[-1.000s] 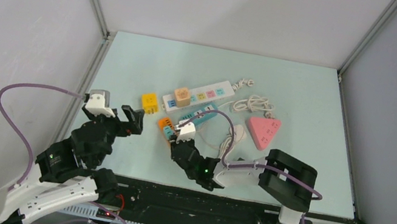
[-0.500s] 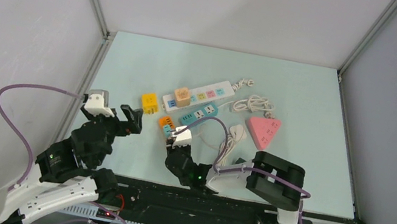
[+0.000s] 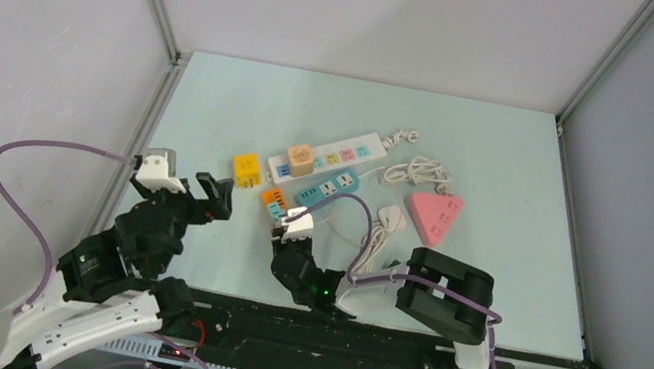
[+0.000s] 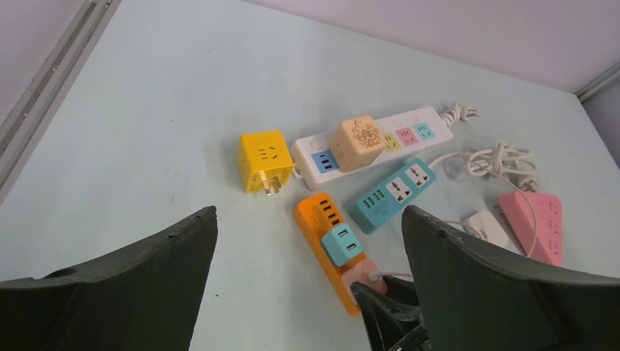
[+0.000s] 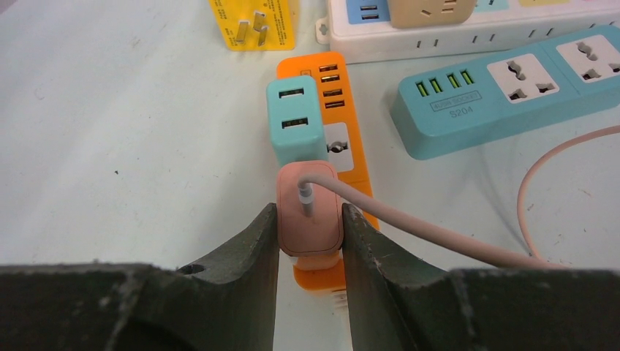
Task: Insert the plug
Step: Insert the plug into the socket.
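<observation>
My right gripper is shut on a pink plug with a pink cable. The plug sits on the near end of an orange power strip, right in front of a teal USB adapter plugged into that strip. In the top view the right gripper is at the strip's near end. My left gripper is open and empty, held above the table left of the strip. The left wrist view shows the strip, the adapter and the pink plug.
A yellow cube adapter lies left of a white power strip carrying a tan cube. A teal strip, a pink triangular socket, a white plug and coiled white cables lie to the right.
My right gripper has barely moved, still holding the pink plug at the orange strip's near end. The left arm has stayed almost still.
</observation>
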Robot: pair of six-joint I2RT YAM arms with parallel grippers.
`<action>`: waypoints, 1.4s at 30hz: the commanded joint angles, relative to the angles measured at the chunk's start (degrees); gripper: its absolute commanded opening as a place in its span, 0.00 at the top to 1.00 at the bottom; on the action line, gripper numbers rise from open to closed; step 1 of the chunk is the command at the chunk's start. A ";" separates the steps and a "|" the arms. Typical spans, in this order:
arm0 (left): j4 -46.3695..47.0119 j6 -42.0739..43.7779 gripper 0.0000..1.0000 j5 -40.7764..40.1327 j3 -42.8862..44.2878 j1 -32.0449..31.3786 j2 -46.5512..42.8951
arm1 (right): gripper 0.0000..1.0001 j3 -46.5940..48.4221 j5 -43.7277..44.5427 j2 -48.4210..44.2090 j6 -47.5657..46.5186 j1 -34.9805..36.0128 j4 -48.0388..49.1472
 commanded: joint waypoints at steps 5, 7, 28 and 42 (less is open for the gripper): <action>1.06 -0.65 0.00 -1.68 -0.49 0.33 -0.37 | 0.80 -1.22 -2.34 2.36 -0.36 -1.26 -11.62; 1.06 -0.65 0.00 -1.75 -0.52 0.34 -0.31 | 0.70 -0.04 -2.11 0.20 -0.44 -1.47 -13.40; 0.92 -0.38 0.00 -1.27 -0.19 0.28 -0.73 | 0.01 11.37 -6.52 -17.79 3.42 -0.81 -32.33; 0.91 -7.83 0.00 9.34 -0.90 0.28 2.33 | 0.00 3.79 -13.47 -38.06 4.81 -4.24 -38.44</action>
